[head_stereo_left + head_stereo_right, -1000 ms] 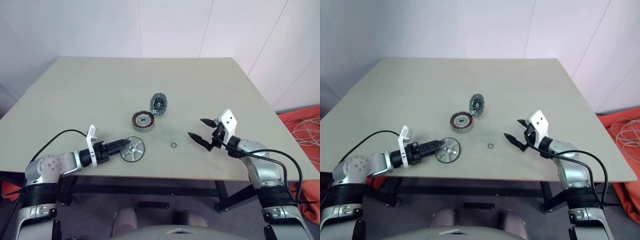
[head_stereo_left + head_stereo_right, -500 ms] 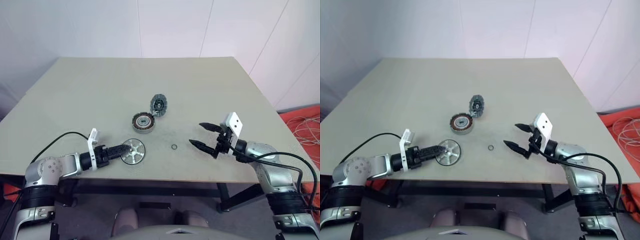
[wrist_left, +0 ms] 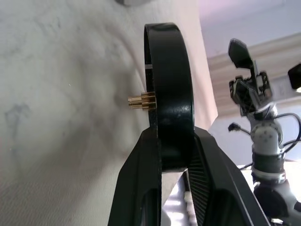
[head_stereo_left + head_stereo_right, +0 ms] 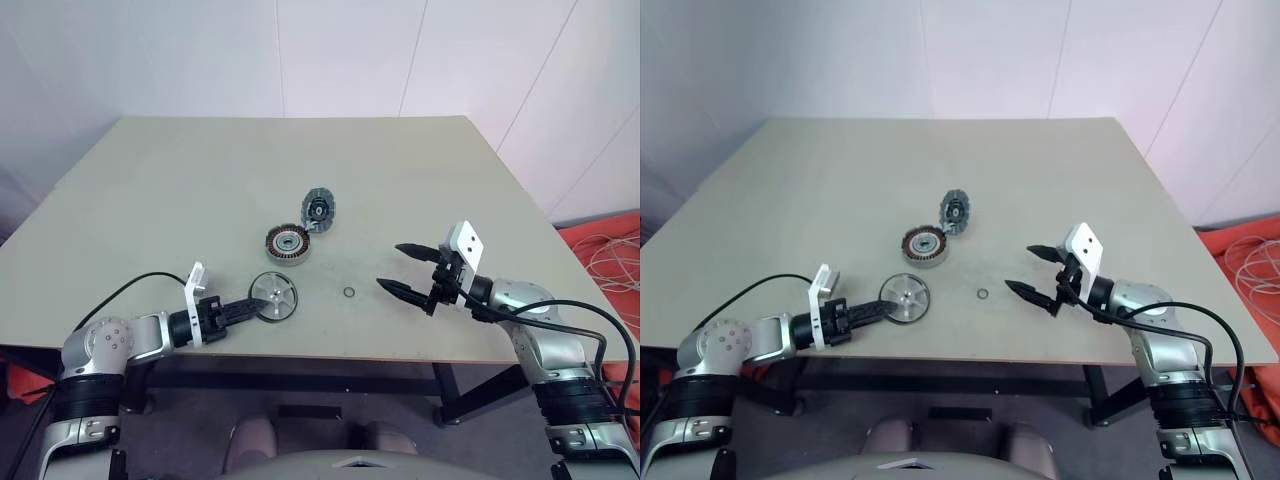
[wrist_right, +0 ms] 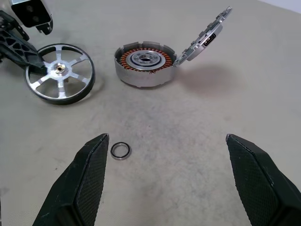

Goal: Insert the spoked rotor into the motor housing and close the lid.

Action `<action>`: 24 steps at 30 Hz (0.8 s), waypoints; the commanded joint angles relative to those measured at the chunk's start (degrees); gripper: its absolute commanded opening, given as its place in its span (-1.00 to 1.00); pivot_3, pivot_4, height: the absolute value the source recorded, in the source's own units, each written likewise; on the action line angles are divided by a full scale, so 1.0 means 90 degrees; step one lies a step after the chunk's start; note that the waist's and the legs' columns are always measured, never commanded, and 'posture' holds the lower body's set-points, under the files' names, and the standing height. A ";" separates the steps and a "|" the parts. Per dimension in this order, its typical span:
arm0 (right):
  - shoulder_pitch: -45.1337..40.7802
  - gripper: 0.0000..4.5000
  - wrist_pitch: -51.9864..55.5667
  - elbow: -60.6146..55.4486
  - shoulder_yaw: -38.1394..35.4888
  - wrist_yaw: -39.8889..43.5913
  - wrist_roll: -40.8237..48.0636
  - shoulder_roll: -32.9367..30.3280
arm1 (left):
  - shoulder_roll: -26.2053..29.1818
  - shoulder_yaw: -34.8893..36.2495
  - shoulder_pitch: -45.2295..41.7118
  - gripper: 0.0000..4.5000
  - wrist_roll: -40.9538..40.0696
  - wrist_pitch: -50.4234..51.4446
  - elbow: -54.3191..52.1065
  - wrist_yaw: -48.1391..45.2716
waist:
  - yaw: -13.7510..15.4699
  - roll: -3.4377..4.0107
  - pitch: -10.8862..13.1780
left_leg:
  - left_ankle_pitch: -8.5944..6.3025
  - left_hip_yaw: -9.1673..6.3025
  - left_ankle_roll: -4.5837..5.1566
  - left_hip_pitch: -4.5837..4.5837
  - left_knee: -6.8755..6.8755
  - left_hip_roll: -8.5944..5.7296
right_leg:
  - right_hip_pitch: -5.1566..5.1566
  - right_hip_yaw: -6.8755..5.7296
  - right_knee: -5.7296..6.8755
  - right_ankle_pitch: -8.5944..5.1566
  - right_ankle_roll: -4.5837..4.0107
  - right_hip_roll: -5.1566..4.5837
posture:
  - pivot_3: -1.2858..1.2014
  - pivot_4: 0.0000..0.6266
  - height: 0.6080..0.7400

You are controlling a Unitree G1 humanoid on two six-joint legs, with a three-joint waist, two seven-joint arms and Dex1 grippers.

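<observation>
Left eye view: the spoked rotor (image 4: 273, 296) sits low and left of centre on the worktop (image 4: 200, 190), its rim caught between the fingers of the left pincer (image 4: 251, 306). The motor housing (image 4: 287, 243) lies just above it, and the lid (image 4: 318, 209) leans tilted against the housing's upper right side.
Right eye view: the right pincer (image 4: 1034, 272) hangs at centre right, spread wide and grasping nothing, with a small black ring (image 4: 982, 294) between it and the rotor.
Left wrist view: both fingers (image 3: 141, 188) are clenched on the rotor's dark rim at the frame's middle, and a brass hub pin juts from its face.
Right wrist view: rotor at upper left, housing at upper centre showing copper windings, the propped lid at upper right.
Handling: the rotor looks like stiff metal, thin and light; the smooth rim may be slippery, so I judge an edge grip across the rim safest.
Caution: avoid the spokes and the hub pin.
</observation>
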 commanded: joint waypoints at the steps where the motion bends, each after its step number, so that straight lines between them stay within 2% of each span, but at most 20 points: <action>1: -0.0140 1.00 -0.0074 -0.0176 -0.0030 -0.0017 0.0008 -0.0056 | -0.0209 0.0968 -0.0143 -0.80 -0.0529 -0.0167 -0.0028 0.0450 | 0.0000 -0.0003 0.0001 | 0.0000 -0.0001 0.0000 -0.0003 0.0000 0.0001 | -0.0003 -0.0002 0.0000 0.0000 0.0000 0.0000 | 0.03 -1.00 1.00; 6: -0.0181 1.00 -0.0099 -0.0092 0.0026 -0.0014 -0.0063 -0.0016 | -0.0779 0.2333 -0.0395 -0.80 -0.1243 -0.0846 0.0096 0.1393 | 0.0004 -0.0003 0.0001 | -0.0003 -0.0003 0.0005 -0.0020 -0.0001 0.0002 | -0.0014 -0.0010 -0.0004 0.0000 0.0000 0.0001 | 0.03 -1.00 1.00; 10: -0.0288 1.00 -0.0096 -0.0030 0.0095 -0.0002 -0.0092 0.0026 | -0.1068 0.2996 -0.0705 -0.80 -0.1257 -0.1988 0.0324 0.2092 | 0.0006 -0.0007 0.0000 | -0.0005 -0.0006 0.0009 -0.0055 -0.0001 0.0001 | -0.0026 -0.0011 -0.0005 0.0000 0.0000 0.0001 | 0.03 -1.00 1.00; 15: -0.0413 1.00 -0.0144 0.0103 0.0160 0.0031 -0.0111 0.0034 | -0.1130 0.3359 -0.1093 -0.80 -0.1243 -0.2864 0.0893 0.2886 | 0.0011 -0.0015 0.0000 | -0.0006 -0.0009 0.0010 -0.0071 -0.0001 0.0001 | -0.0038 -0.0013 -0.0005 0.0001 0.0001 0.0001 | 0.03 -1.00 1.00; 24: -0.0499 1.00 -0.0200 0.0196 0.0193 0.0023 -0.0142 0.0062 | -0.1224 0.3193 -0.1213 -0.80 -0.1343 -0.2953 0.1186 0.3476 | 0.0018 -0.0046 0.0009 | -0.0007 -0.0011 0.0011 -0.0076 0.0000 0.0003 | -0.0042 -0.0013 -0.0003 0.0002 0.0000 0.0001 | 0.03 -1.00 1.00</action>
